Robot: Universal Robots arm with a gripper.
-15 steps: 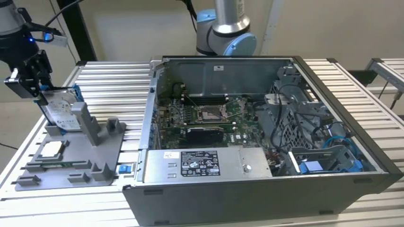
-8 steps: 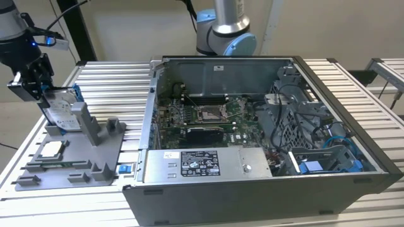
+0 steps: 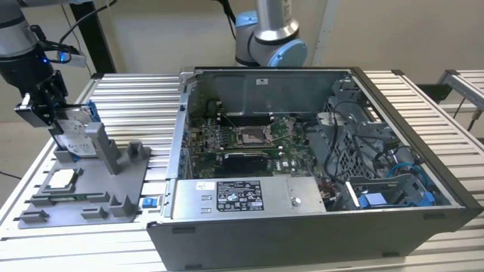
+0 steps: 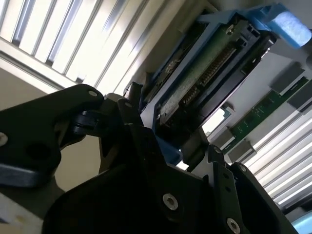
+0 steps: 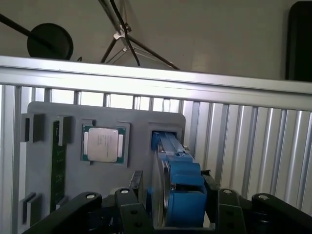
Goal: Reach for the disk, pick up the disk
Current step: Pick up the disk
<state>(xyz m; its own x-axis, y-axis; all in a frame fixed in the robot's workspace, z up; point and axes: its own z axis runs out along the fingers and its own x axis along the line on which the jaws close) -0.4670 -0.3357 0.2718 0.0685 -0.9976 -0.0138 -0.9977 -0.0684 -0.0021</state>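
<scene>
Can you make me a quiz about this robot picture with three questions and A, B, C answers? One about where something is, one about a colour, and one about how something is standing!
1. Where is the disk?
A. On the floor
B. At the grey tray, on the exterior view's left of the computer case
C. On top of a shelf

2. What colour are the rails on the disk?
A. Red
B. Yellow
C. Blue

3. How is the disk positioned?
A. Up on its edge
B. Lying flat, label up
C. Broken in two

Answers:
1. B, because the exterior view shows it at the tray beside the open case.
2. C, because the first wrist view shows blue plastic along its edge.
3. A, because its flat face points sideways in the exterior view.
</scene>
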